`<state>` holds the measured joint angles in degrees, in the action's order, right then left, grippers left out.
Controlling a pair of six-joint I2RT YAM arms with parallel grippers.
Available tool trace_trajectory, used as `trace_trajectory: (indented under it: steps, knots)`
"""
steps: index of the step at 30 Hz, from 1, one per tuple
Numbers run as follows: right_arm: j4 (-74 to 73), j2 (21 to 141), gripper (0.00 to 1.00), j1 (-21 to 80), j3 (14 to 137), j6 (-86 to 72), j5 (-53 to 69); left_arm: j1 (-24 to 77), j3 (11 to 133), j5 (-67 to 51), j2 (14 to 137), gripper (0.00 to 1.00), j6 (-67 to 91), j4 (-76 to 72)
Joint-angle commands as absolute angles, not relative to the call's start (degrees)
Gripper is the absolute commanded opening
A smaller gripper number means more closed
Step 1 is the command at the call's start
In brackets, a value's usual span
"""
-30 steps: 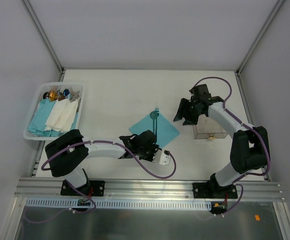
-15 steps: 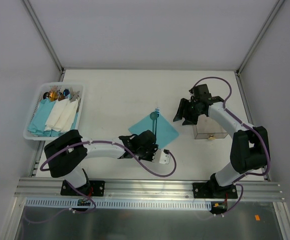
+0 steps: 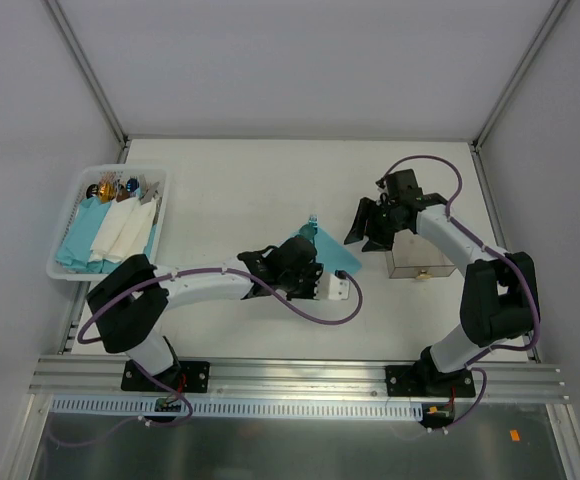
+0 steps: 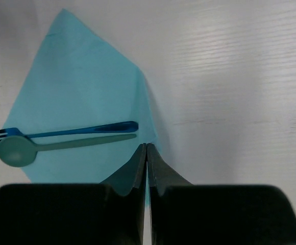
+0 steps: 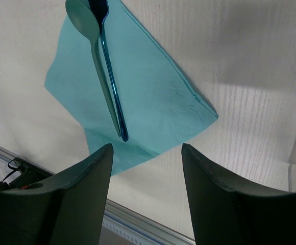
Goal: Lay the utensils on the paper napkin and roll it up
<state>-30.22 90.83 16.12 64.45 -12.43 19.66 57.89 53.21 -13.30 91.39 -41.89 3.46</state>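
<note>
The teal paper napkin (image 3: 338, 256) lies mid-table with its near part raised and folded over. On it rest the utensils, a blue fork (image 4: 87, 128) and a teal spoon (image 4: 16, 151), side by side with their heads toward the far side (image 3: 310, 229). My left gripper (image 3: 304, 264) is shut on the napkin's edge (image 4: 147, 146), just beside the handle ends. The right gripper (image 3: 368, 228) hangs open above the table to the napkin's right, holding nothing. In its wrist view the napkin (image 5: 153, 87), spoon (image 5: 94, 56) and fork (image 5: 111, 84) lie beyond its jaws (image 5: 147, 148).
A white basket (image 3: 65, 215) with teal and white napkin bundles and small items stands at the far left. A clear plastic box (image 3: 420, 262) sits under the right arm at the right. The aluminium rail (image 3: 300, 375) runs along the near edge.
The left gripper closed on the napkin's near corner, then moved away from the near edge and to the right, dragging that corner up and over. The right arm stayed put.
</note>
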Motion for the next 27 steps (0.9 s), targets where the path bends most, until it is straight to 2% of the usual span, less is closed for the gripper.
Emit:
trace_trajectory:
  steps: [1,11,24,27]
  knots:
    - [-29.36,90.79,0.6,15.82,63.46,-11.6,21.79,55.2,56.42,-15.82,93.77,0.0,-42.8,4.22]
    - [-25.59,90.18,0.57,15.82,59.16,-13.09,24.16,50.02,61.78,-17.4,98.87,0.0,-43.5,4.04]
    - [-12.84,89.12,0.3,18.1,50.1,-22.22,31.29,48.87,64.34,-17.05,103.36,0.0,-42.54,1.85]
    - [-10.38,88.86,0.28,19.68,48.78,-24.86,31.73,48.43,64.25,-16.7,103.8,0.0,-41.49,1.06]
